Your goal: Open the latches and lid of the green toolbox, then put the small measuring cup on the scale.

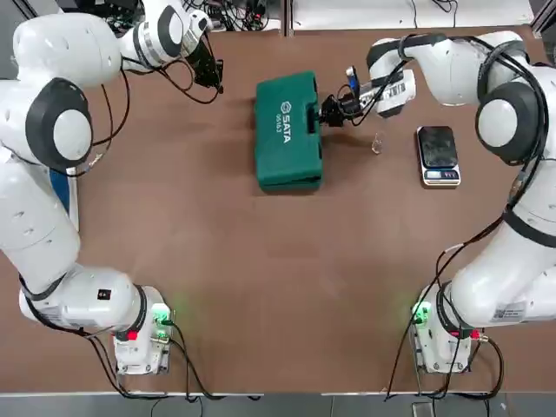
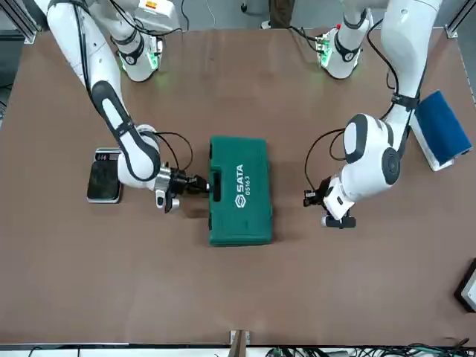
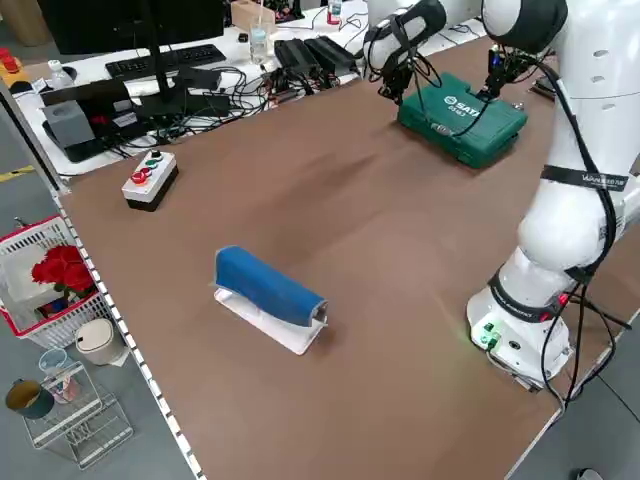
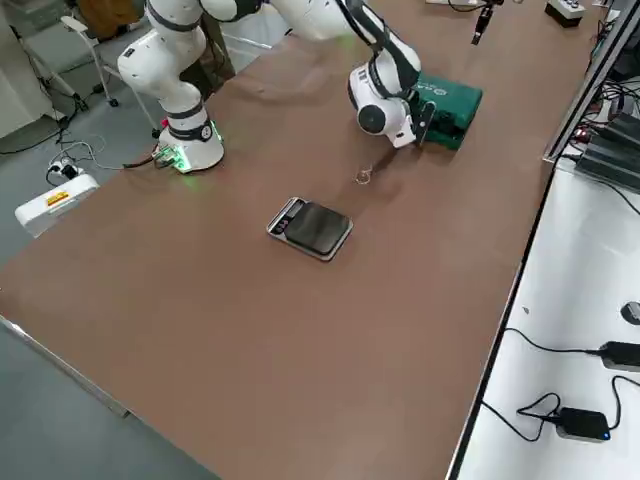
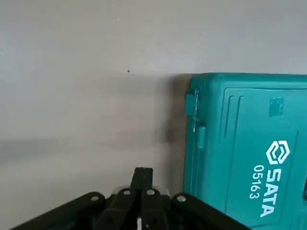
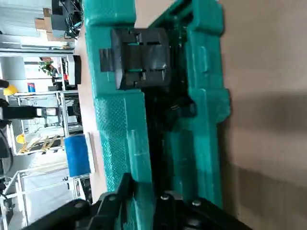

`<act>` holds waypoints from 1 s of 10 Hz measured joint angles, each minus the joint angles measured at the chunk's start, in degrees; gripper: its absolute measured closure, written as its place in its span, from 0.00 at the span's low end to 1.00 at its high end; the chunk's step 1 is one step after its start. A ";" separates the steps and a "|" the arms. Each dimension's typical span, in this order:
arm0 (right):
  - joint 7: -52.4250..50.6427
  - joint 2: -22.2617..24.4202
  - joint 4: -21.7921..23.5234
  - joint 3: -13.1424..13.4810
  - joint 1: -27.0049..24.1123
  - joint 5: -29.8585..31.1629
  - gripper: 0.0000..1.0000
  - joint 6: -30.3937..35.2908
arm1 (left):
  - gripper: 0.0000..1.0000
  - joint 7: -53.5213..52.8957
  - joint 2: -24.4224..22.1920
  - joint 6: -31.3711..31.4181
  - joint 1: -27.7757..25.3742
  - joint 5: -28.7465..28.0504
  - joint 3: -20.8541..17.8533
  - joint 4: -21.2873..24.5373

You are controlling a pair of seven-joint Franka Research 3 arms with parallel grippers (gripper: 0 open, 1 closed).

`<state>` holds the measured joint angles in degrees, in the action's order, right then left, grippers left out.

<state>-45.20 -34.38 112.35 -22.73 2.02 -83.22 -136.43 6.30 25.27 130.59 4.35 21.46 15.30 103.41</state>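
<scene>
The green toolbox [image 1: 288,130] lies closed on the brown table, its lid [image 2: 239,186] up with the white SATA lettering showing. My right gripper [image 1: 327,111] is partly closed on the handle edge of the case, right at the cutout. In the right wrist view a dark latch [image 6: 139,57] sits on that edge, beyond the gripper [image 6: 144,184]. The small measuring cup [image 1: 377,143] stands on the table between the case and the scale [image 1: 437,155]. My left gripper [image 1: 213,78] hangs shut beside the hinge side, apart from the case [image 5: 244,148].
A blue block on a white base [image 3: 268,285] rests near the table's left edge. A grey box with coloured buttons [image 3: 150,178] is farther along that side. Cables and equipment crowd the bench behind the table.
</scene>
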 joint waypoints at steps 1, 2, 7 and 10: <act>2.40 0.82 -0.32 -0.01 0.04 0.82 0.74 -0.02 | 0.99 0.48 0.00 0.00 0.00 0.00 0.00 -0.03; 4.98 1.76 -0.47 -0.03 0.14 1.83 0.71 -0.02 | 0.99 0.89 0.00 0.00 0.01 0.00 0.00 -0.07; 14.94 5.33 -0.61 -4.29 0.53 2.51 0.53 -3.63 | 0.99 5.15 0.00 0.06 1.19 -0.64 0.03 -0.23; 21.03 7.27 -0.86 -7.96 0.78 2.51 0.53 -5.92 | 0.99 5.19 0.00 0.07 1.18 -0.68 -0.03 -0.23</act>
<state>-24.18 -27.11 111.50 -30.69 2.80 -80.71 -142.35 11.50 25.26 130.65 5.53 20.78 15.27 103.17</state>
